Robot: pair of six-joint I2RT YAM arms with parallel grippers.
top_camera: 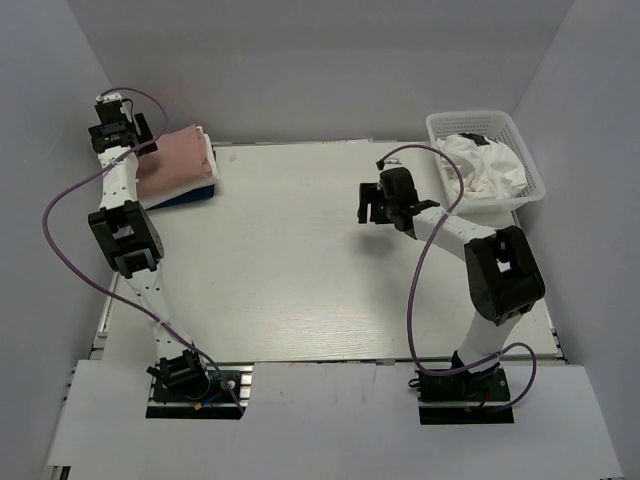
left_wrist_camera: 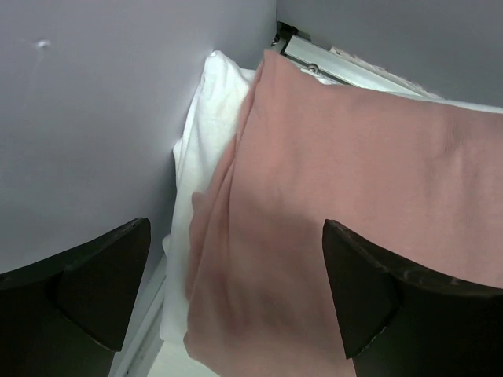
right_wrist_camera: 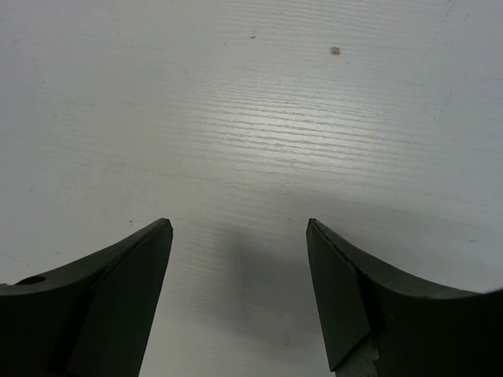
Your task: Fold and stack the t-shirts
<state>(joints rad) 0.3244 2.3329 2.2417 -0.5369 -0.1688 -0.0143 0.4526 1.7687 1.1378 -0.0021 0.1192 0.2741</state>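
Note:
A folded dusty-pink t-shirt (top_camera: 178,158) tops a stack at the table's far left corner, over a white one (top_camera: 209,152) and a blue one (top_camera: 190,196). In the left wrist view the pink shirt (left_wrist_camera: 369,181) lies over the white one (left_wrist_camera: 208,133). My left gripper (top_camera: 120,128) is open and empty, just left of and above the stack; it also shows in the left wrist view (left_wrist_camera: 236,236). A crumpled white t-shirt (top_camera: 485,165) lies in the basket. My right gripper (top_camera: 382,205) is open and empty above bare table; it also shows in the right wrist view (right_wrist_camera: 240,228).
A white mesh basket (top_camera: 535,175) stands at the far right corner. Grey walls close in on the left, back and right. A purple cable (top_camera: 425,260) loops off the right arm over the table (top_camera: 290,280).

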